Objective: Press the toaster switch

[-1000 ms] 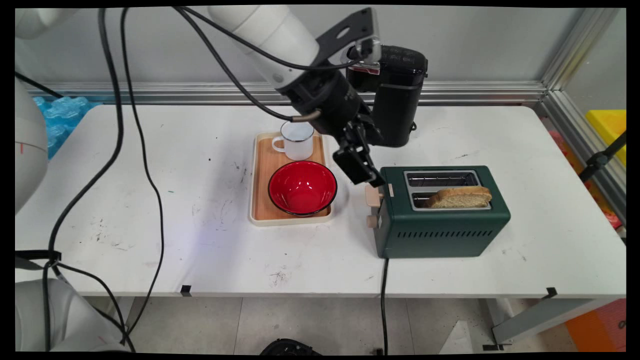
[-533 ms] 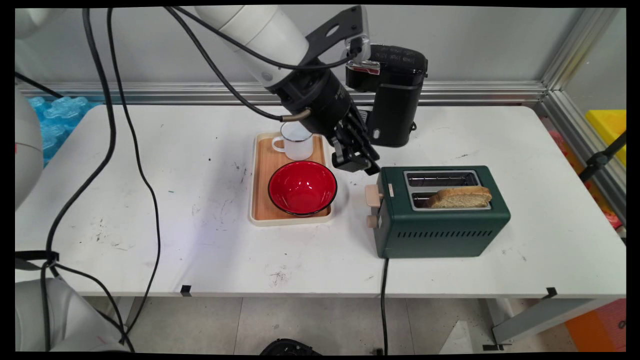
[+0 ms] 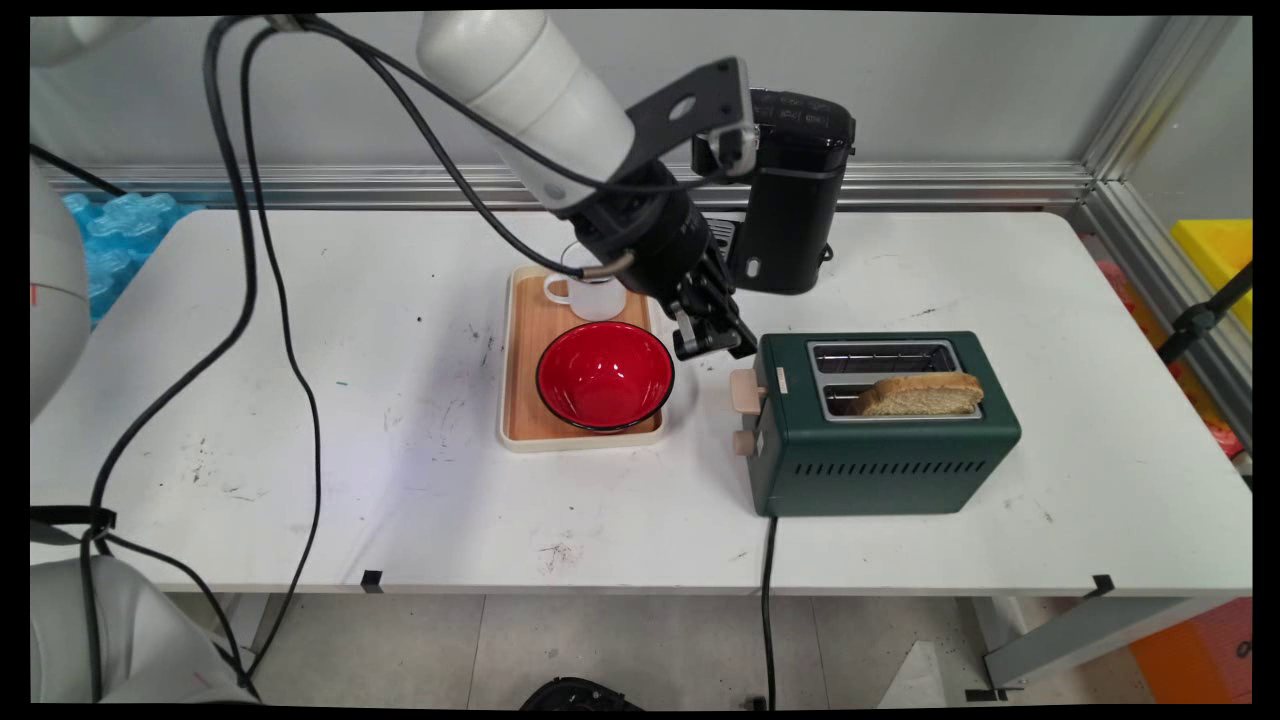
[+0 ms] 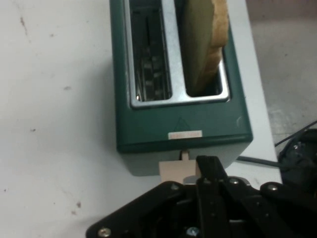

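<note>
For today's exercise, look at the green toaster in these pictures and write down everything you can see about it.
The toaster is a dark green, boxy two-slot appliance that looks like painted metal, standing upright on the white table. Its silver-rimmed slots face up: the far one is empty, the near one holds a slice of bread sticking out. A beige lever and knob sit on its left end, vent slits line its front, and a black cord drops off the table. The tool, fingers shut, hangs just above the lever.

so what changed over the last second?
The end effector moved down toward the toaster's beige lever, fingers closing together, holding nothing. Toaster, bread slice, red bowl and mug stayed put.
</note>
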You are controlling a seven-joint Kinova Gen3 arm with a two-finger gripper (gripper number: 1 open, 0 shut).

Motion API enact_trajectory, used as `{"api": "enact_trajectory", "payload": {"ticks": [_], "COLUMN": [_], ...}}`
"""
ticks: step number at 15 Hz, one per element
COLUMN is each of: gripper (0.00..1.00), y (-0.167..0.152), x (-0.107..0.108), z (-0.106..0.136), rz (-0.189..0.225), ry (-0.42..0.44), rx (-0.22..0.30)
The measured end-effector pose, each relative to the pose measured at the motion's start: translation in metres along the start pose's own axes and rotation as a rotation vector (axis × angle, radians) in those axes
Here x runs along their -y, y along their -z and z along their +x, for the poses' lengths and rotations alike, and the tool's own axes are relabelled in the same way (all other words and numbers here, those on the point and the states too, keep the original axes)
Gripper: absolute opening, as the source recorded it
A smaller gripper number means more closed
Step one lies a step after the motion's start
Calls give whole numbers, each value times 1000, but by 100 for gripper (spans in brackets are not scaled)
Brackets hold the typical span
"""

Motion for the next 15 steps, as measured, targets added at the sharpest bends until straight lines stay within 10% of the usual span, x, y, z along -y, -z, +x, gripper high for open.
{"api": "enact_trajectory", "payload": {"ticks": [15], "gripper": [0], "y": [-39], "x": [-3], "z": [-5], "rz": [73], "ry": [-14], "rx": [58]}}
